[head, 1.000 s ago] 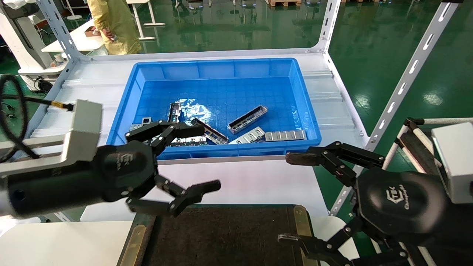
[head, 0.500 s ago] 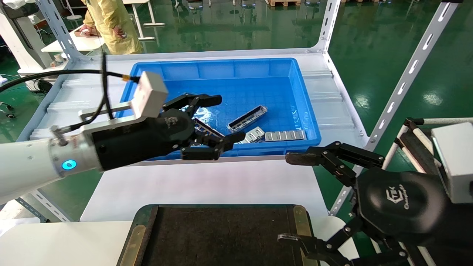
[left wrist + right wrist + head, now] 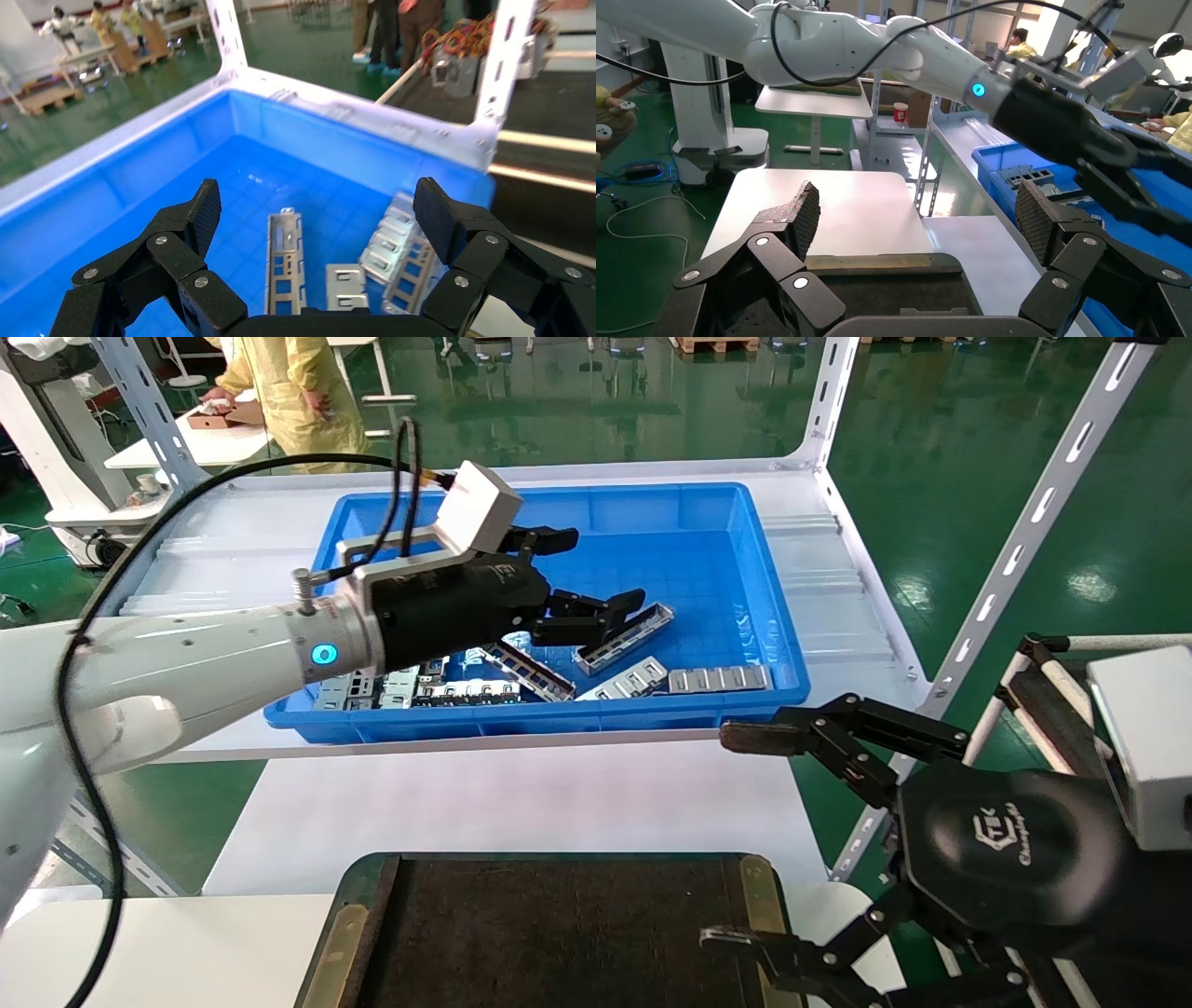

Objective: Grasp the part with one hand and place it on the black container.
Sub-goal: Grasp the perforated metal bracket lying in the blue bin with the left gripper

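The part point(image 3: 624, 637), a silver-grey channel with raised walls, lies aslant in the blue bin point(image 3: 559, 719). It also shows in the left wrist view point(image 3: 284, 263). My left gripper point(image 3: 596, 572) is open and empty, hovering in the bin just above and left of the part; in the left wrist view point(image 3: 318, 210) the part lies between its spread fingers. The black container point(image 3: 559, 933) sits at the near edge, bare. My right gripper point(image 3: 736, 840) is open and empty, parked beside the container's right edge; the right wrist view point(image 3: 916, 217) looks across the container point(image 3: 877, 288).
Flat silver plates with square cutouts point(image 3: 717, 679) and a darker slim rail point(image 3: 529, 671) lie along the bin's near wall, with more plates at the left point(image 3: 372, 689). White shelf posts point(image 3: 1024, 533) stand at the right. A person in yellow point(image 3: 298, 393) stands far behind.
My left arm has swung from above the black container forward into the blue bin, and its open gripper now hovers by the part. The right arm has not moved.
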